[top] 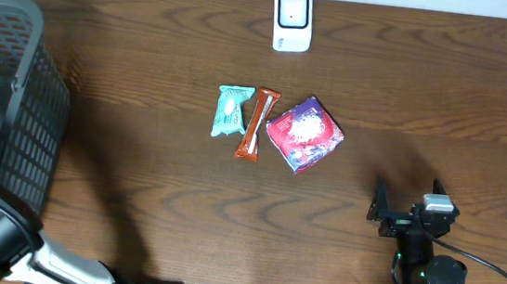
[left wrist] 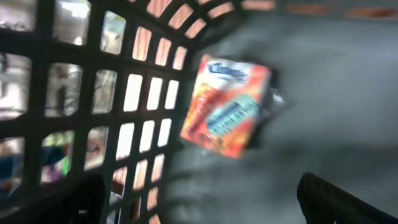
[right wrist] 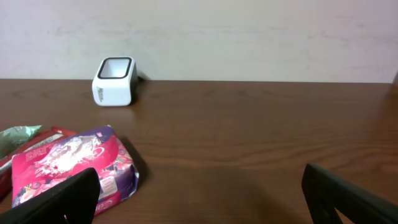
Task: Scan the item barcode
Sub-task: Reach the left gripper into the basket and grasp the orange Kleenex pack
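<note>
The right gripper [right wrist: 202, 202], fingers spread wide and empty, is the nearer arm. The glossy pink-and-purple snack packet [right wrist: 71, 165] lies ahead-left of its fingers, with the small white box-shaped scanner [right wrist: 114, 81] farther ahead beyond it. The left gripper [left wrist: 205, 202], equally wide, hangs inside the black mesh basket [left wrist: 93, 93].

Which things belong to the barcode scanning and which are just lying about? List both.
For the job: white scanner, teal packet, orange bar, pink pouch, black basket, orange packet inside it.
Lying about: nothing.
</note>
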Available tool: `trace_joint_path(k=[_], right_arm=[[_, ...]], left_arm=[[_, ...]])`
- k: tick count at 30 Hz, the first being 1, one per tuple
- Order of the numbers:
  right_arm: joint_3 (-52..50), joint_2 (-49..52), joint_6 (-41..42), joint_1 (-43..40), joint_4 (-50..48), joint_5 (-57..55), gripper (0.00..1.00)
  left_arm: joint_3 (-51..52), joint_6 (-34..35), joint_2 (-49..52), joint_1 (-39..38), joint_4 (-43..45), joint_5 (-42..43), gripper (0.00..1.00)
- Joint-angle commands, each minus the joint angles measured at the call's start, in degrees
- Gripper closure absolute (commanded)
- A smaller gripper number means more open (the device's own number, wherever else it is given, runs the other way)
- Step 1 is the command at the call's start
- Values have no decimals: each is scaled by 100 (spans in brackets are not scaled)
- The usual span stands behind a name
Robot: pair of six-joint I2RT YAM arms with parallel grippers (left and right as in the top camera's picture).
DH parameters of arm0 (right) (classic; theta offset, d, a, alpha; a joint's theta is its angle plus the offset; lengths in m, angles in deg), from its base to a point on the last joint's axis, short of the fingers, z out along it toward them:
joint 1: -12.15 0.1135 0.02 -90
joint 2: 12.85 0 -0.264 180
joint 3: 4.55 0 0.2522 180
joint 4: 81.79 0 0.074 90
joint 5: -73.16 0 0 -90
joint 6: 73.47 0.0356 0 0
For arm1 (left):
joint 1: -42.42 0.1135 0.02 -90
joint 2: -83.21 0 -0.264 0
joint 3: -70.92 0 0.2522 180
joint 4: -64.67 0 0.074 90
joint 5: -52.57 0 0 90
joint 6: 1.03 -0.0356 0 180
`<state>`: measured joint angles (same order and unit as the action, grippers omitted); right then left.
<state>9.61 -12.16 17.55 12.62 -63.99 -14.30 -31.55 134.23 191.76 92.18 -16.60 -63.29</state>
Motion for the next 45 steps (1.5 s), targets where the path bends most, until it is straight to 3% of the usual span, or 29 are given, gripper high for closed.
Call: trace_joint_path(k=[1,16,20,24,27,32,33,34,35,45], right_arm=[[-7,-31,61,37,24,-28,1],[-7,-31,61,37,24,-28,1],[-7,-31,61,37,24,-28,1],[-7,-31,61,37,24,-28,1],[-7,-31,61,37,24,-28,1],[-7,-31,61,37,24,-28,1],[-7,-31,61,37,24,-28,1],[-7,-31,61,37,24,-28,1],[-7,-31,61,37,24,-28,1],[-7,-31,61,37,24,-28,1]], left_arm=[[37,153,433,181,-37,-197,2],[37,136,1285,448,247,-177,0],[37,-186,1318,586,538,74,7],[37,-1054,1318,662,1045,887,17],[37,-1204,1318,664,1196,1091,30],[37,-1204,1320,664,1220,1091,63],[37,-1204,1320,664,1217,1091,72],[37,-1204,1320,664,1217,1093,87],[37,-1204,1320,664,1209,1093,92],[-354,-1202,973,654,391,1134,93]])
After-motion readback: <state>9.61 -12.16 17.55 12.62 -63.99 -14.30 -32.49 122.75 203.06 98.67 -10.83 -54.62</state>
